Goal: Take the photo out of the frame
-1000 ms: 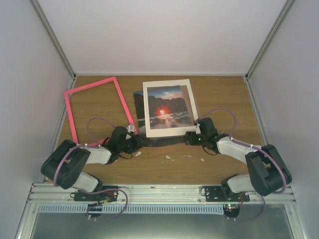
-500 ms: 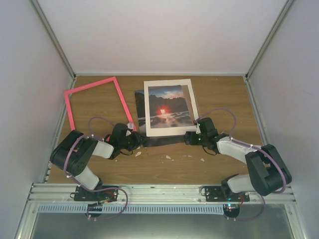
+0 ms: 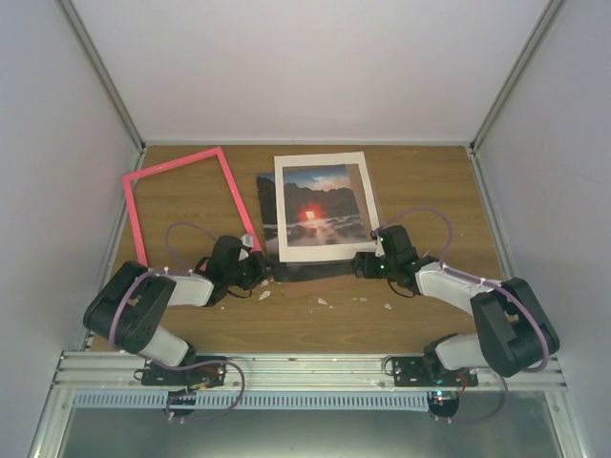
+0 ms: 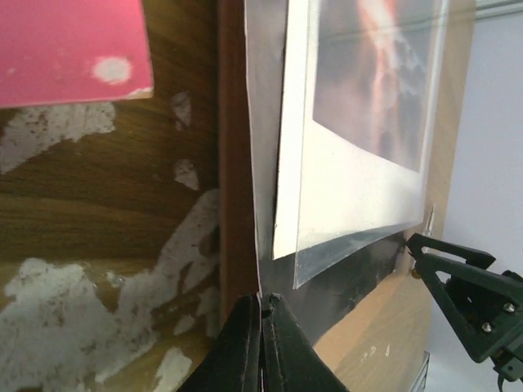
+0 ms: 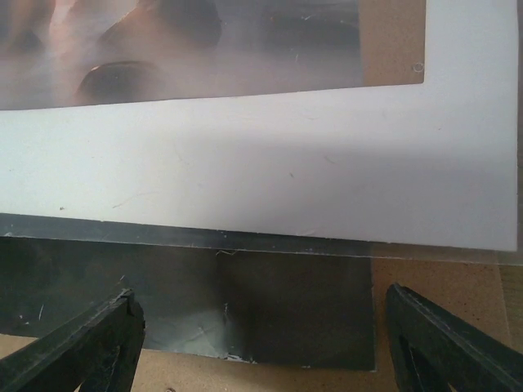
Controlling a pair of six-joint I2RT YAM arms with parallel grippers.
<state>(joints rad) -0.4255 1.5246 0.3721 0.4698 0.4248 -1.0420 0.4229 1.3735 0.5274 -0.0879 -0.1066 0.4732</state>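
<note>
Shows glossy photo [image 3: 312, 202], red sun over dark rocks, jutting from under white mat [image 3: 325, 250]. Has left gripper [image 3: 266, 271] pinched on its corner, right gripper [image 3: 359, 264] gaping, empty, beside mat.

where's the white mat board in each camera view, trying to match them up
Top external: white mat board mid-table, right of the pink frame.
Left wrist: mat board upper right.
Right wrist: mat board across the middle.
Shared landmark: the photo, dark strip past the mat's near edge.
</note>
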